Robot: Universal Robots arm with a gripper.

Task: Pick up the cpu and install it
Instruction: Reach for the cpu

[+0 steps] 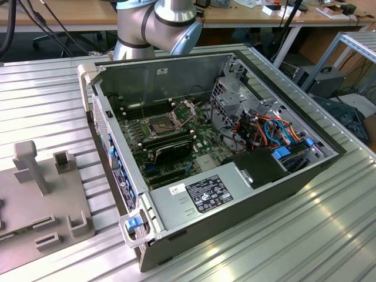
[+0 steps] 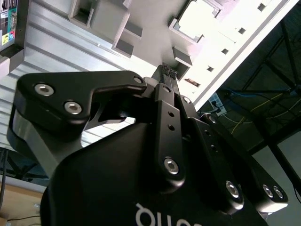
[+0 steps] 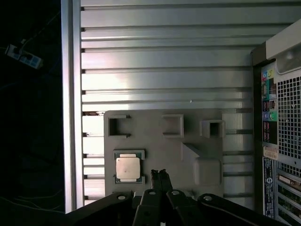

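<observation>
Finding 1: In the first wrist view the gripper (image 3: 160, 175) is clenched, its 2 fingers pressed together with nothing between them. It hangs above the grey tray (image 3: 155, 146), just beside the cpu (image 3: 128, 168) and not over it.

Finding 2: The cpu lies flat, metal top up, in a square pocket of the tray, which sits on the ribbed table (image 3: 164, 61) beside the computer case (image 3: 287, 52).

Judgement: The step in hand is the approach for the pick. Centre over the chip and spread the fingers wider than it, square to its edges. The pocket's lip leaves little room, so a skewed grip could tilt or jam the chip.

Containers: The tray's 3 pockets in the row beyond the cpu look empty. The open case holds a black graphics card (image 1: 170, 151), cables and the socket (image 1: 160, 124), which looks unoccupied.
</observation>
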